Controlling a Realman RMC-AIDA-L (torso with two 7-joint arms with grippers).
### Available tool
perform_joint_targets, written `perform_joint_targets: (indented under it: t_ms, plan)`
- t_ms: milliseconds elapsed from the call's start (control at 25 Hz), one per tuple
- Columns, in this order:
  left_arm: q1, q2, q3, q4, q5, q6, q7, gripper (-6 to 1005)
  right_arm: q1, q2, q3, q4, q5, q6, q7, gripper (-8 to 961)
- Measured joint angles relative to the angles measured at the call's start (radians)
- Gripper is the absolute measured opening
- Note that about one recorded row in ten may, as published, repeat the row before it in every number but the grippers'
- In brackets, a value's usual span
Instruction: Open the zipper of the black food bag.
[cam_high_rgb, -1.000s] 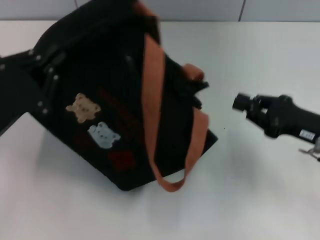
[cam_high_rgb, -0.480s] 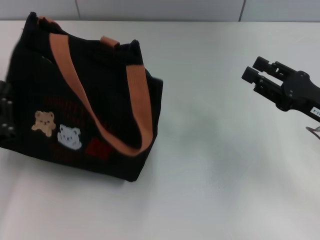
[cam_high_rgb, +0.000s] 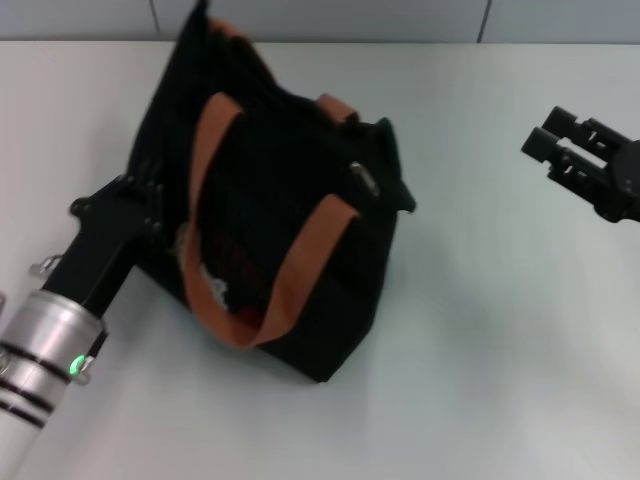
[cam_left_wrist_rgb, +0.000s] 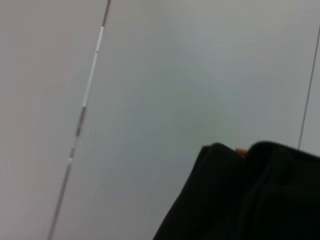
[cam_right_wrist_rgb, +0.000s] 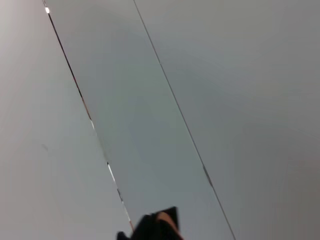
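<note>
Nearest the robot, the left arm reaches up from the lower left, and the left gripper (cam_high_rgb: 135, 205) is pressed against the near-left side of the black food bag (cam_high_rgb: 290, 250). Its fingers are lost against the dark fabric, so I cannot tell whether they pinch the cloth or merely push on it.

Half a second ago the bag was tilted at the far left of the table (cam_high_rgb: 480, 380) with its bear patches facing the robot. Now it has swung toward the middle and tipped further, so that its top edge faces the right arm and the patches are mostly hidden behind the front orange strap (cam_high_rgb: 215, 240).

The zipper (cam_high_rgb: 365, 180) shows as a small silver pull near the bag's upper right corner; it looks open, though the dark seam is hard to read.

Farther right, the right gripper (cam_high_rgb: 555, 152) hangs above the table, well apart from the bag, its fingers spread a little and holding nothing; it has drawn back toward the right edge. The turn probably offers the pull to that arm, with the left bracing the bag.
</note>
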Motion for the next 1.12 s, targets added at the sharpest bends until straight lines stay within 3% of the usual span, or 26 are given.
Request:
perform_joint_targets:
  t_ms: [320, 520, 680, 960, 1000, 1040, 1080, 1120]
  plan:
    - [-0.100, -0.001, -0.099, -0.085, 0.036, -0.069, -0.041, 106, -0.020, -0.014, 0.032, -0.015, 0.021, -0.097, 0.029, 655]
    - [-0.078, 0.000, -0.107, 0.034, 0.198, -0.016, -0.178, 118, -0.026, -0.012, 0.034, -0.032, 0.026, -0.107, 0.038, 674]
    - [-0.043, 0.008, -0.097, 0.182, 0.242, 0.045, -0.316, 261, -0.029, -0.013, 0.030, -0.036, 0.022, -0.118, 0.037, 730]
    - [0.096, 0.026, -0.061, 0.508, 0.323, 0.173, -0.557, 575, -0.036, -0.017, -0.052, -0.103, 0.013, -0.185, 0.037, 765]
    - [0.115, 0.032, -0.047, 0.549, 0.342, 0.206, -0.584, 676, -0.036, -0.017, -0.083, -0.120, 0.008, -0.195, 0.037, 765]
    - [0.148, 0.060, -0.013, 0.621, 0.383, 0.290, -0.632, 776, -0.036, -0.017, -0.119, -0.142, -0.003, -0.209, 0.035, 765]
    - [0.148, 0.060, -0.013, 0.621, 0.383, 0.290, -0.632, 788, -0.036, -0.017, -0.147, -0.160, -0.020, -0.223, 0.032, 765]
    - [0.165, 0.084, 0.009, 0.660, 0.422, 0.366, -0.647, 800, -0.033, -0.018, -0.178, -0.177, -0.038, -0.236, 0.030, 765]
